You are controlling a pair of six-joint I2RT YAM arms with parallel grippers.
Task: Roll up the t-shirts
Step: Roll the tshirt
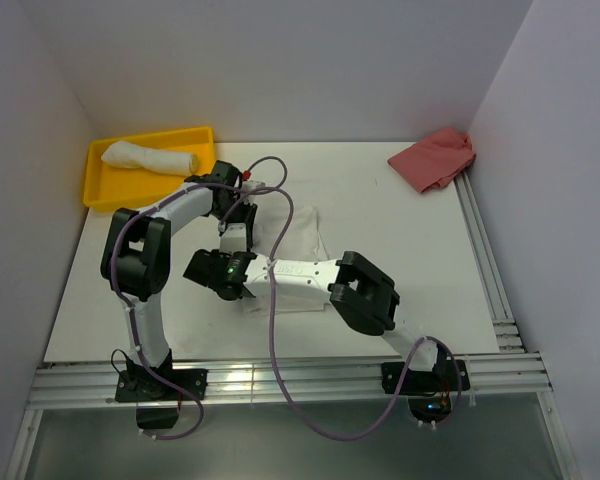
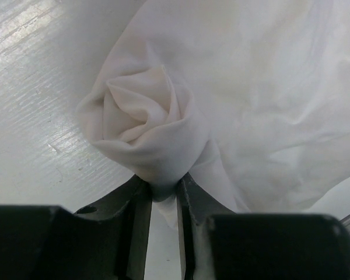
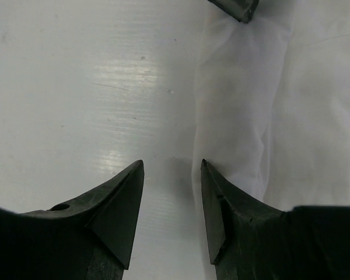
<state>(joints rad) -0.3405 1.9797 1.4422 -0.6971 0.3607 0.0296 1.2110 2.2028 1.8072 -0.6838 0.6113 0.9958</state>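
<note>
Soft white cotton t-shirt (image 1: 302, 232) at mid-table, spread flat toward the right, wound along its left edge into a tight roll (end-on from the left wrist, a rose-like swirl). Rolling step in hand and, by judgement, early for this shirt: most of the cloth not yet taken up. Another rolled white t-shirt (image 1: 150, 157) already in the yellow plastic tray (image 1: 98, 192) at the far left; crumpled red cloth (image 1: 435, 158) in the far right corner, well apart.

Left gripper (image 2: 162, 189) nearly closed, pinching a fold at the end of the roll between narrow-set fingers. Right gripper (image 3: 172, 166) part open, holding nothing, poised low with one finger over the shirt's left edge and the other over the white table (image 3: 76, 87).

Left arm bent sharply at the elbow, reaching from the near left in to the far-left part of the shirt, wrist angled down. Right arm stretched low and leftward from the near right, forearm above the shirt's near edge.

Next move, probably: right gripper closing on the roll's near end, then both turning it rightward together, coil kept tight and even to stop it springing loose.
</note>
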